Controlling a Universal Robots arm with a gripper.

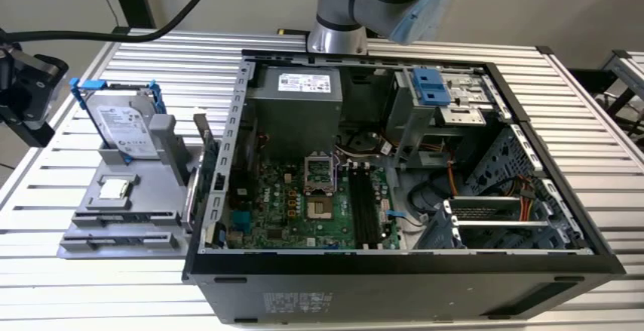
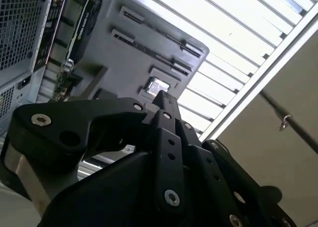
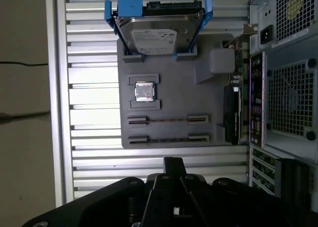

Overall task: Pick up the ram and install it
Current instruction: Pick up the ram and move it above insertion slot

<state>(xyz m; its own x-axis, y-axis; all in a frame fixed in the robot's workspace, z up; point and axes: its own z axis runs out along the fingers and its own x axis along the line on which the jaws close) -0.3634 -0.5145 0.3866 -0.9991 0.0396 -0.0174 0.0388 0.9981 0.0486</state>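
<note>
Hovering just short of the grey tray (image 3: 184,88), the claw (image 3: 172,165) has its fingers drawn together and carries nothing. In both wrist views the tips meet as one dark block with no part between them.

The ram (image 3: 168,120) is not yet picked up. It stands on edge in the tray as a thin strip held between two grey end clips, just beside the processor chip (image 3: 144,91). A second strip (image 3: 168,138) sits parallel in the neighbouring clips, on the side nearer the claw. The hard drive (image 3: 158,36) in its blue frame stands at the tray's far end, well apart from the claw.

In the exterior view the tray rests on the slatted tabletop (image 1: 589,97), to the exterior view's left of the open computer case (image 1: 403,293). The long memory slots (image 1: 364,210) on the case's board appear unoccupied.

Assessment: the step in hand is the approach for the grasp. To do it well, the fingers should:
- open enough to straddle one strip only;
- sit square across its flat faces, centred between the end clips;
- come down without brushing the neighbouring strip or the chip.

A skewed or off-centre grip would likely tilt the thin board in its clips. The expansion card (image 3: 231,113) standing between tray and case wants clearance.
</note>
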